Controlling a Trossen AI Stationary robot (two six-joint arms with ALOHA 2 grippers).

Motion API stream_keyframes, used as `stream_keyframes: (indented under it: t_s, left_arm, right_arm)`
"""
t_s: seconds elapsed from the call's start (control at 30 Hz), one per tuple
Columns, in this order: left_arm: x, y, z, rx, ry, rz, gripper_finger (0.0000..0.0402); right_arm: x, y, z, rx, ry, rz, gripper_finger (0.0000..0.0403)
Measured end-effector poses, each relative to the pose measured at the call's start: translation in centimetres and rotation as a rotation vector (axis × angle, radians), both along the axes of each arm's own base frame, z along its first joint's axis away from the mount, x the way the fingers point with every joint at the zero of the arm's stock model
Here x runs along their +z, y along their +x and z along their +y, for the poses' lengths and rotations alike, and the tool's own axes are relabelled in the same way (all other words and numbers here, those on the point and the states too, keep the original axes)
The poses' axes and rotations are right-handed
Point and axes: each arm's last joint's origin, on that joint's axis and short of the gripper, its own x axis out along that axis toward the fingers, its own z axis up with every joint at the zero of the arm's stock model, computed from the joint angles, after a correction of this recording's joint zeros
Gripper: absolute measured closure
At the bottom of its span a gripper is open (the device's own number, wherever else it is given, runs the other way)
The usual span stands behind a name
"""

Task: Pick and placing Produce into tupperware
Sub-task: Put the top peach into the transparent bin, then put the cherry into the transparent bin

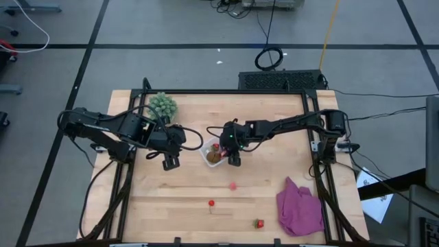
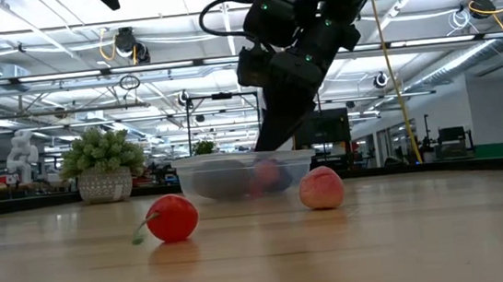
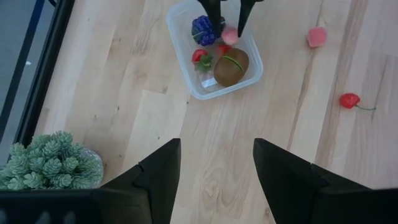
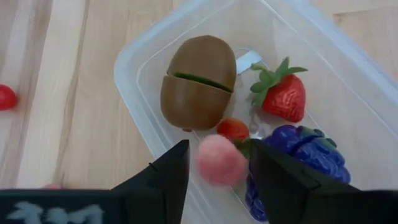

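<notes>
The clear tupperware point(image 1: 208, 155) stands mid-table. In it lie a brown kiwi point(image 4: 198, 81), a strawberry point(image 4: 283, 96), a small red fruit point(image 4: 233, 129) and purple grapes point(image 4: 305, 155). My right gripper point(image 4: 219, 168) reaches down into the tub from its right side, fingers apart. A pink round fruit point(image 4: 221, 160) sits between its fingertips, above the tub's floor. My left gripper point(image 3: 216, 180) hovers open over bare wood left of the tub. A pink peach point(image 1: 233, 185), a red cherry point(image 1: 211, 203) and a strawberry point(image 1: 259, 223) lie on the table nearer the front. My right gripper has the pink fruit point(image 3: 230, 35) between its fingertips, which slant down from the table's right. A gap shows beside one finger point(image 4: 174, 174). I cannot tell whether the other finger touches the fruit. The fruit is close to the other produce in the tub.
A green spiky plant in a pot point(image 1: 163, 105) stands at the far left, close to my left arm. A crumpled purple cloth point(image 1: 300, 209) lies at the near right. Bare wood stretches between the tub and the loose fruits.
</notes>
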Motion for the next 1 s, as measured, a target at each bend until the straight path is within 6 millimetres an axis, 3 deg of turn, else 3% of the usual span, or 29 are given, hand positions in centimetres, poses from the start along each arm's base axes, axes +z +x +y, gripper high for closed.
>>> stream_keyframes:
  t_s: [0.23,0.33,0.47,0.6,0.77,0.87,1.0]
  left_arm:
    - [0.0,0.0,0.0,0.001,0.000,-0.001,0.0195]
    - [0.0,0.1,0.0,0.001,-0.001,-0.006,0.0195]
    - [0.1,0.4,-0.1,0.000,-0.008,-0.032,0.0195]
    - [0.1,0.7,-0.2,0.010,-0.022,-0.063,0.0195]
    - [-1.6,1.6,-1.4,0.002,-0.091,-0.111,0.0195]
    - [-4.1,2.5,-2.8,-0.030,-0.172,-0.138,0.0195]
    - [-8.3,3.9,-5.2,-0.113,-0.289,-0.172,0.0195]
  right_arm:
    - [0.2,0.1,0.0,0.008,-0.008,-0.023,0.0215]
    - [1.2,0.3,0.0,0.030,-0.031,-0.080,0.0211]
    - [4.9,0.7,0.2,0.065,-0.070,-0.194,0.0212]
    - [10.0,0.0,1.2,0.114,-0.110,-0.318,0.0212]
    - [15.0,-3.9,2.2,0.089,-0.244,-0.357,0.0214]
    - [17.6,-7.0,2.0,-0.018,-0.331,-0.351,0.0215]
    - [20.5,-10.4,2.0,-0.125,-0.299,-0.424,0.0215]
